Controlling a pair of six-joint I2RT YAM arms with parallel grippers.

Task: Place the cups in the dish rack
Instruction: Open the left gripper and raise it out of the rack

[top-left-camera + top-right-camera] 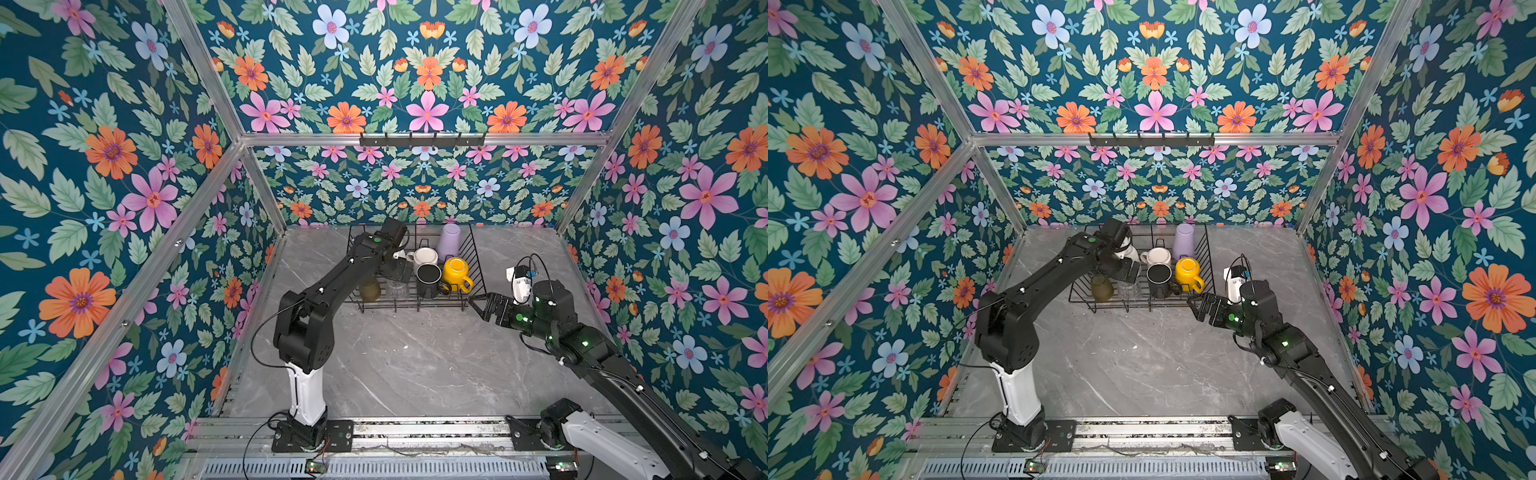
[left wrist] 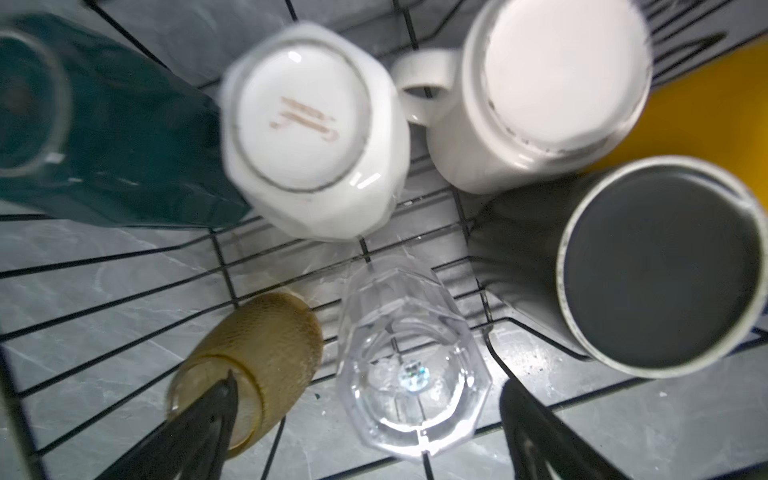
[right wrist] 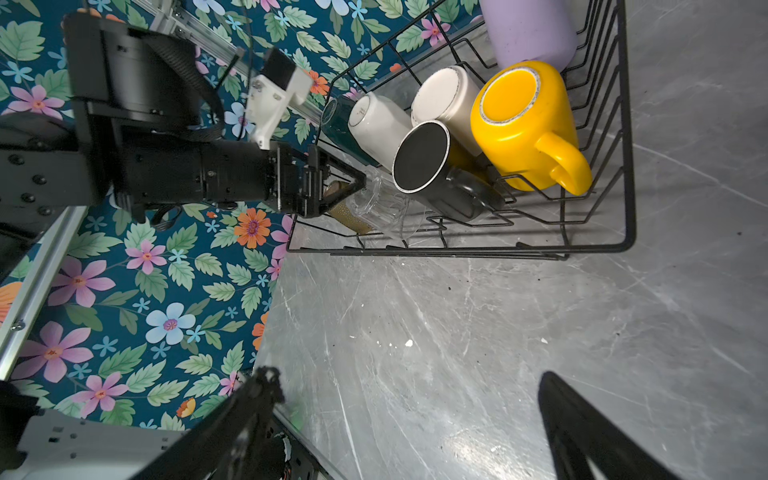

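Observation:
The black wire dish rack stands at the back of the table. Upside down in it are the lilac tumbler, cream mug, yellow mug, black mug, white mug and dark green mug. The amber glass and clear glass stand at the rack's front left. My left gripper hangs open just above the clear glass, its fingers clear of it on either side. My right gripper is open and empty over the table by the rack's front right corner.
Grey marble tabletop spreads in front of the rack. Flowered walls with aluminium posts close in the left, right and back. A black hook rail is fixed high on the back wall. Both arm bases sit on the front rail.

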